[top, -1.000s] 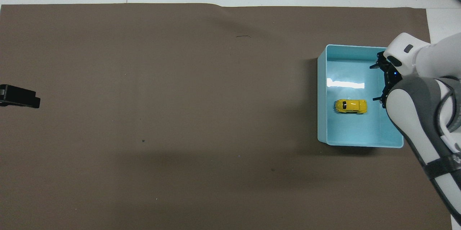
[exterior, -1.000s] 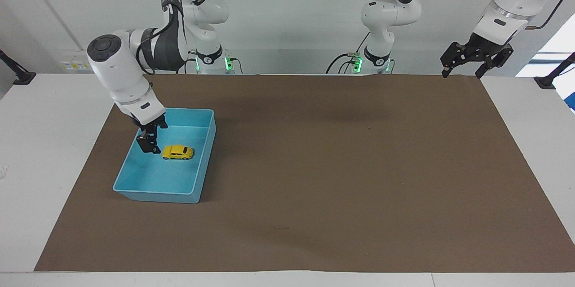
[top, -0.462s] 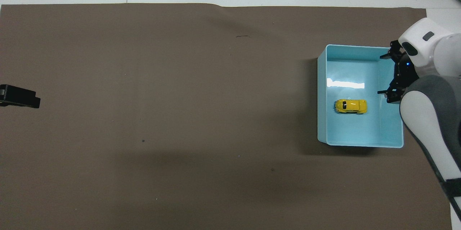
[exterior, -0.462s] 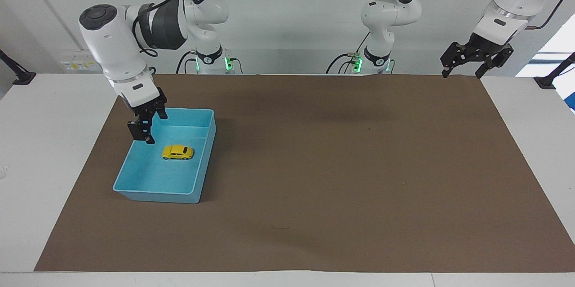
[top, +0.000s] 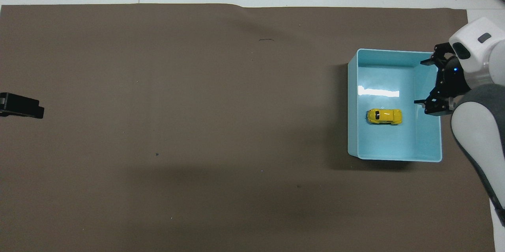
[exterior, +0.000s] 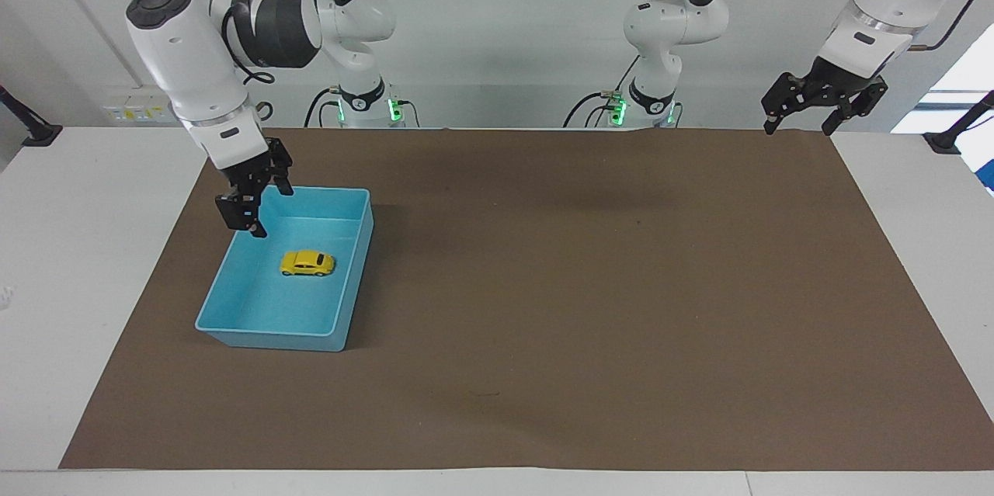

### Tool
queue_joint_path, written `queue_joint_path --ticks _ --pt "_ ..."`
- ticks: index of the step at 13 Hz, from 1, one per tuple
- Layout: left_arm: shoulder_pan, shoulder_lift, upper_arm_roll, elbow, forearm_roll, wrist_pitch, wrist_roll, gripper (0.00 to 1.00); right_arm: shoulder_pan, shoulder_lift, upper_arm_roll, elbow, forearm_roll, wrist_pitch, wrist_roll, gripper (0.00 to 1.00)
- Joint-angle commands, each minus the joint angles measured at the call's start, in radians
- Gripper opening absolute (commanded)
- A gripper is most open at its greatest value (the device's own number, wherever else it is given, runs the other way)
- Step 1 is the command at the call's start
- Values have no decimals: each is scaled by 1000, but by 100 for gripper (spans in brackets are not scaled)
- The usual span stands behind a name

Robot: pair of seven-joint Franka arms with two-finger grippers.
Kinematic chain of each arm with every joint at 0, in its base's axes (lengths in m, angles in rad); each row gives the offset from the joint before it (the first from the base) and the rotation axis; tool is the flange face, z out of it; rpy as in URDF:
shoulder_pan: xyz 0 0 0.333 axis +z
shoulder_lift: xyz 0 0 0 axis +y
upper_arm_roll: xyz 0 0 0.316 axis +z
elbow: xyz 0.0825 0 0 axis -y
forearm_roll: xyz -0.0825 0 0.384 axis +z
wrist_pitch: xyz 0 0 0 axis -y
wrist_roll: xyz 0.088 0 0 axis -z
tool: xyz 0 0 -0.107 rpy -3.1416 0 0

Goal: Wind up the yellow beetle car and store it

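Note:
The yellow beetle car (exterior: pixel 307 263) (top: pixel 384 116) stands on its wheels on the floor of the light-blue bin (exterior: pixel 268 334) (top: pixel 352 106), free of any grip. My right gripper (exterior: pixel 268 210) (top: pixel 421 82) hangs open and empty over the bin's wall at the right arm's end of the table, clear of the car. My left gripper (exterior: pixel 800 123) (top: pixel 21 106) waits, raised and open, over the mat at the left arm's end; only its tip shows in the overhead view.
The bin sits on a brown mat (exterior: pixel 582 286) that covers most of the white table (exterior: pixel 70 248). Both arm bases stand along the robots' edge of the table.
My right gripper has risen out of the bin and drawn away from the car toward the bin's wall. The car and the left arm have not moved.

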Motion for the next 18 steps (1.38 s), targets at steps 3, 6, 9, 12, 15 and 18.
queue_joint_path --ticks 3,6,9,12,15,18 --pt "22 -17 -12 -13 -12 6 12 100 -16 -39 -18 38 20 -91 119 100" --pt "22 -17 -12 -13 -11 6 12 100 -10 -42 -19 84 5 -159 328 100" --pt "22 -17 -12 -13 -11 6 12 100 -1 -51 -49 84 20 -185 445 100" --pt "22 -17 -11 -13 -12 6 12 100 27 -70 -81 142 20 -272 666 100" --pt "22 -17 -11 -13 -11 6 12 100 34 -73 -95 169 20 -329 780 100" --pt "22 -17 -12 -13 -11 6 12 100 34 -83 -95 182 17 -395 983 100"
